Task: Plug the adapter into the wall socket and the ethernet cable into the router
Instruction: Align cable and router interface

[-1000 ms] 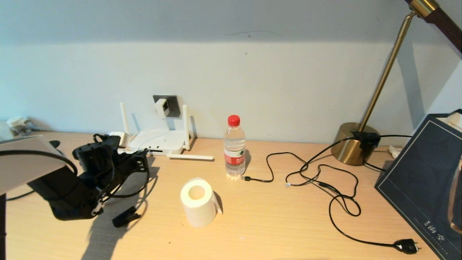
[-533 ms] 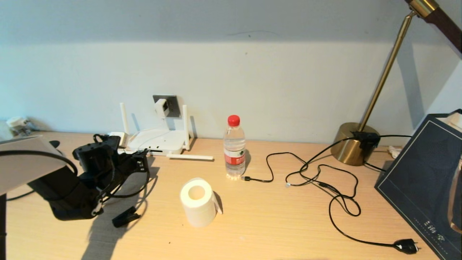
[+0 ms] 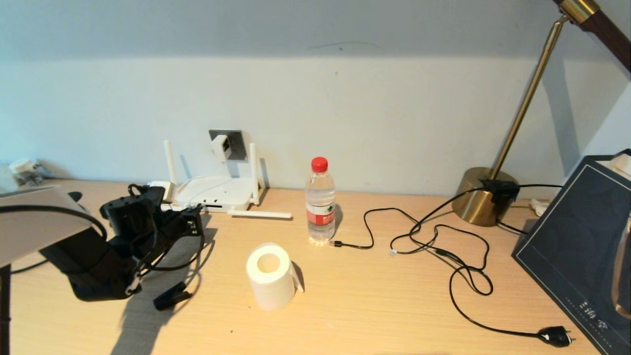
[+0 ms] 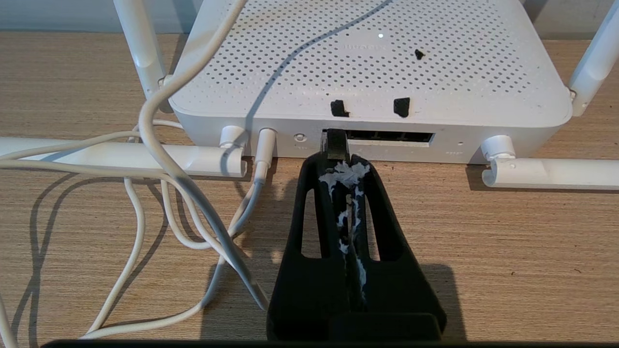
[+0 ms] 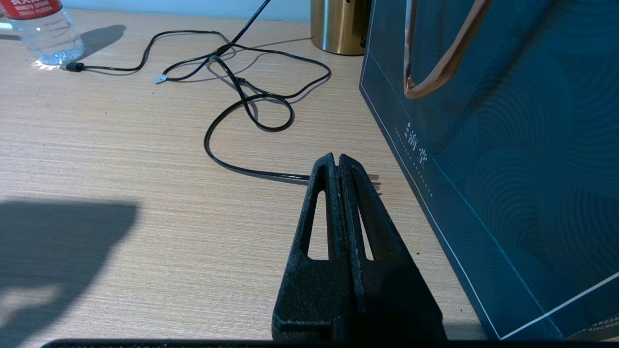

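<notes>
The left end effector (image 4: 338, 166) hides the ethernet cable (image 4: 333, 143) behind its plug.

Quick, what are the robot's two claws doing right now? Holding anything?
Left gripper: shut on the ethernet cable plug, right at the router port.
Right gripper: shut, holding nothing, above the table.

We are seeing the router (image 3: 212, 193) lying on the desk (image 3: 374, 305) below the wall socket (image 3: 231, 144), the bottle (image 3: 320, 202) standing to its right, the paper roll (image 3: 270, 276) standing on its end nearer us.
</notes>
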Robot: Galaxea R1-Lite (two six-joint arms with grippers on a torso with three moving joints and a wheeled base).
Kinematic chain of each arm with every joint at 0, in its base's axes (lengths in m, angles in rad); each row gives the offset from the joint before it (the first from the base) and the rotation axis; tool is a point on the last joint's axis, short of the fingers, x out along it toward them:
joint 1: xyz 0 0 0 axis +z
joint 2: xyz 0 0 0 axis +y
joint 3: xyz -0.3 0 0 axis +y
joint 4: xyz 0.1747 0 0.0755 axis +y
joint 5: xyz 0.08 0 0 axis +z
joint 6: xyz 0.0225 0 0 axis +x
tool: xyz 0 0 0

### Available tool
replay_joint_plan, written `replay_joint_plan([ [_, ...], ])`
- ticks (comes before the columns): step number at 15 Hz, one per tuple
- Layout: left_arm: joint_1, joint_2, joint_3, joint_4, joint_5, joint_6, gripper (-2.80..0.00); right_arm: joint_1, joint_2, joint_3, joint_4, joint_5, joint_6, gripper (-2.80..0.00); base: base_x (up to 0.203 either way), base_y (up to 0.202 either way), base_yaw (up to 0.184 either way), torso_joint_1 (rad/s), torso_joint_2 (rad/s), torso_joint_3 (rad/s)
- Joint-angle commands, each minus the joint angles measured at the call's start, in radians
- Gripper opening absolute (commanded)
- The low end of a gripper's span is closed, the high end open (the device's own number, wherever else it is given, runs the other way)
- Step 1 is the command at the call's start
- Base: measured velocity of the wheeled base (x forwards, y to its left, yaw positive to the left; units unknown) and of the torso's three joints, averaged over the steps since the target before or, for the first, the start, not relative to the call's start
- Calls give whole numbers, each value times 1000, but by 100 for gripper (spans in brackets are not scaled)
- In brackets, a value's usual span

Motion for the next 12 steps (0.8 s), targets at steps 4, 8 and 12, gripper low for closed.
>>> replay_joint_plan([
  [4,1,6,-6,-7,-1,-1,-280,0,0,0,0,0,-1,-280,0,0,0,0,0,0],
  [8,1,6,-6,-7,-1,-1,-280,0,1,0,0,0,1,-280,0,0,0,0,0,0],
  [12,1,12,-10,-7,-1,-1,-280,0,0,0,0,0,-1,-280,0,0,0,0,0,0],
])
